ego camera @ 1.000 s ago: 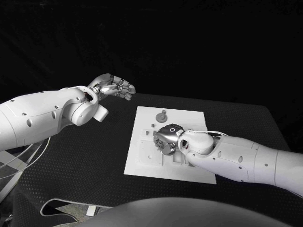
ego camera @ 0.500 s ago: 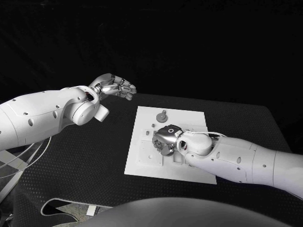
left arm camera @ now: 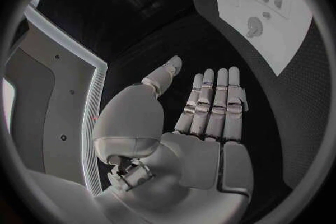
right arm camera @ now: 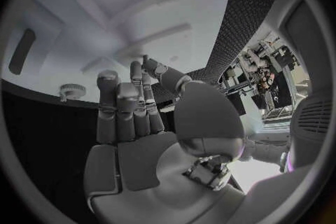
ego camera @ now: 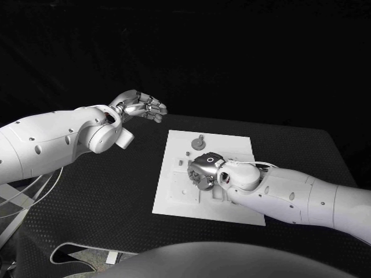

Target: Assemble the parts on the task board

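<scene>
white is the task board, flat in the middle of the black surface. the right hand is low over the board's middle, and i cannot tell if it holds anything. a small round part stands on the far end, just past that hand. the left hand is up off to the side, well apart from the board, holding nothing, its fingers straight and side by side.

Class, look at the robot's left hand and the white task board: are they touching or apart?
Apart. In the head view the left hand is raised near the table's far left edge, with black table between it and the task board; the left wrist view shows the same gap.
</scene>
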